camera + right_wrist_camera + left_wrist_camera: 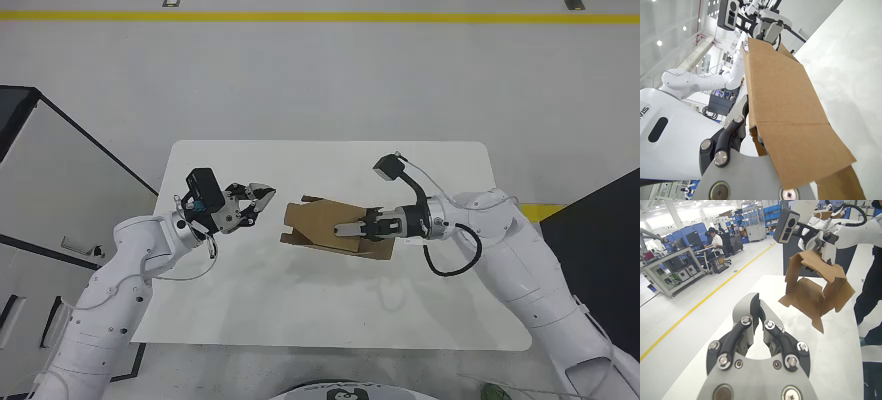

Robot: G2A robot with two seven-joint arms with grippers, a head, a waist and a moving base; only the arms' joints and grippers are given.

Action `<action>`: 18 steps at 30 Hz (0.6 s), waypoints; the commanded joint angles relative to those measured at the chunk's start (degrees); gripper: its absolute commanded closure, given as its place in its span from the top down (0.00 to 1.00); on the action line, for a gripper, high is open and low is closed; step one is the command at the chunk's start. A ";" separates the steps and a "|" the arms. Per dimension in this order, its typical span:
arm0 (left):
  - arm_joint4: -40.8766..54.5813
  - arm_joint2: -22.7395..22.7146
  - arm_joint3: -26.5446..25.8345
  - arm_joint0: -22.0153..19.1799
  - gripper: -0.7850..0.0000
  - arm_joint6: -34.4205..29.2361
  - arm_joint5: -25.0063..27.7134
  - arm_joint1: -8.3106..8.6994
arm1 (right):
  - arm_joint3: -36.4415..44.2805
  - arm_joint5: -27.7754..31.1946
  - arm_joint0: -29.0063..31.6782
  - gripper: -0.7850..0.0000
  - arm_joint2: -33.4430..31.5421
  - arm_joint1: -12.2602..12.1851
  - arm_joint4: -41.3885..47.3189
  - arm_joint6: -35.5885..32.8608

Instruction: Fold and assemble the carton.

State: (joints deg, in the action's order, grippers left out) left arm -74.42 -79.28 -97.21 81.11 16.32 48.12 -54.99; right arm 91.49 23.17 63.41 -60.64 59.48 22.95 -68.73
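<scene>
Clamping carton (310, 222) wall, right pincer (345, 229), long axis arm-to-arm (mouth toward left pincer (263, 194)), itself narrow, empty

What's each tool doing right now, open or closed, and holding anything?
Left tool: closed, holding nothing.
Right tool: closed on the carton.

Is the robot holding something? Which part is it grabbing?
Yes. The right gripper is shut on the brown cardboard carton, pinching its upper panel. The left gripper holds nothing.
</scene>
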 commanded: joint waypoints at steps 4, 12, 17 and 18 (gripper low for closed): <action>0.80 -0.89 0.38 0.35 0.00 -0.87 -0.88 0.06 | 0.21 2.02 0.17 0.00 -1.42 -0.15 1.91 0.04; 1.54 -0.84 0.19 0.78 0.00 -1.54 -2.10 -0.04 | 0.74 1.61 0.80 0.00 -1.36 -0.09 2.14 1.59; 2.20 -1.27 1.18 1.19 0.00 -1.59 -1.11 0.03 | 0.63 2.04 1.01 0.00 -1.97 -0.16 4.31 0.83; 2.12 -1.32 1.45 1.23 0.00 -1.65 -0.99 0.04 | 0.52 2.17 1.02 0.00 -2.13 -0.17 4.84 0.67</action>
State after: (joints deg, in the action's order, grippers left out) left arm -72.21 -80.55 -96.09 82.30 14.75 46.97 -54.97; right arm 92.15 25.18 64.44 -62.57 59.33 27.19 -67.84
